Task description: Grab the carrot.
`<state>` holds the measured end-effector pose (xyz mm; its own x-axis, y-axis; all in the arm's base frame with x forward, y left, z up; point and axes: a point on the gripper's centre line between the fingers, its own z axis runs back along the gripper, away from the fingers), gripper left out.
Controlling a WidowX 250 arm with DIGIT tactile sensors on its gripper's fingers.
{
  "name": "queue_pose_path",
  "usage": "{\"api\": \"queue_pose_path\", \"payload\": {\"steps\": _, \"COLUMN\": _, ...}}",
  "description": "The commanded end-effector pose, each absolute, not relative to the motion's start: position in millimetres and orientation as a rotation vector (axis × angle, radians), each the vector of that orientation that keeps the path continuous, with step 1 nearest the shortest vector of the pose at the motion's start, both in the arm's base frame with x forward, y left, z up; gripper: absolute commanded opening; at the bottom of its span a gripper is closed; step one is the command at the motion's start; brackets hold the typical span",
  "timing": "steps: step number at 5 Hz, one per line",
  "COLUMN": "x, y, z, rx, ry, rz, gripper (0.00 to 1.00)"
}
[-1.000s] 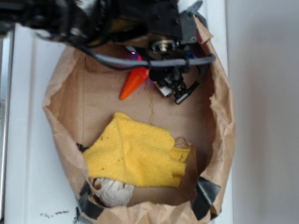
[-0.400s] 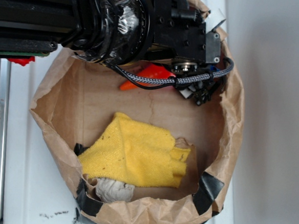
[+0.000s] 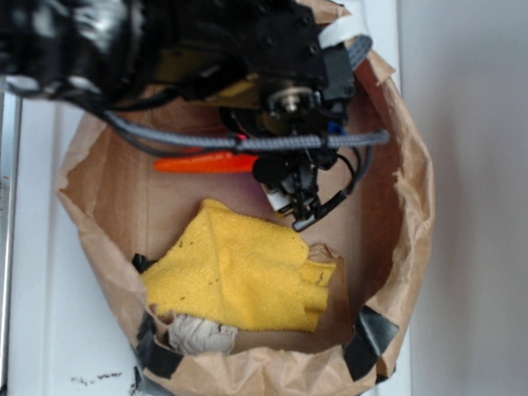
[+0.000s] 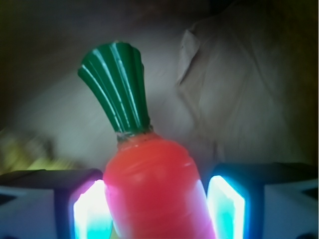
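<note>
The carrot [image 3: 208,162] is glossy orange and lies level inside the brown paper bag [image 3: 409,217], its tip pointing left. Its thick end is hidden under the black arm. In the wrist view the carrot [image 4: 154,184] fills the space between the two glowing pads, and its green stem cap [image 4: 117,84] points away from the camera. The left pad [image 4: 92,211] presses on its side and the right pad [image 4: 224,206] sits against the other side. My gripper [image 3: 302,203] [image 4: 159,199] is shut on it, just above the yellow cloth.
A yellow cloth [image 3: 241,269] covers the bag's near half, with a crumpled white wad [image 3: 202,336] below it. Black tape patches [image 3: 377,337] mark the bag's rim. The bag's paper walls stand close around the arm only at the top and right.
The arm has swung down and left. The carrot has turned from slanting to level and moved with the gripper, toward the yellow cloth.
</note>
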<state>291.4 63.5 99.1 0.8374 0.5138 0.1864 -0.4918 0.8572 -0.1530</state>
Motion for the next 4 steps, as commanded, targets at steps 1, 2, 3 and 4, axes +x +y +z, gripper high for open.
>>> {"api": "queue_pose_path", "payload": {"steps": 1, "x": 291.2, "y": 37.2, "z": 161.4, "rx": -0.127, "ry": -0.272, "rz": 0.412, "gripper": 0.0}}
{"api": "queue_pose_path", "payload": {"steps": 2, "x": 292.6, "y": 13.7, "z": 178.1, "rx": -0.117, "ry": -0.267, "rz": 0.367, "gripper": 0.0}}
{"api": "queue_pose_path", "payload": {"steps": 3, "x": 292.2, "y": 11.9, "z": 188.7, "rx": -0.144, "ry": -0.28, "rz": 0.366, "gripper": 0.0}}
{"api": "queue_pose_path", "payload": {"steps": 4, "x": 294.0, "y": 10.5, "z": 185.7, "rx": -0.125, "ry": -0.322, "rz": 0.35, "gripper": 0.0}}
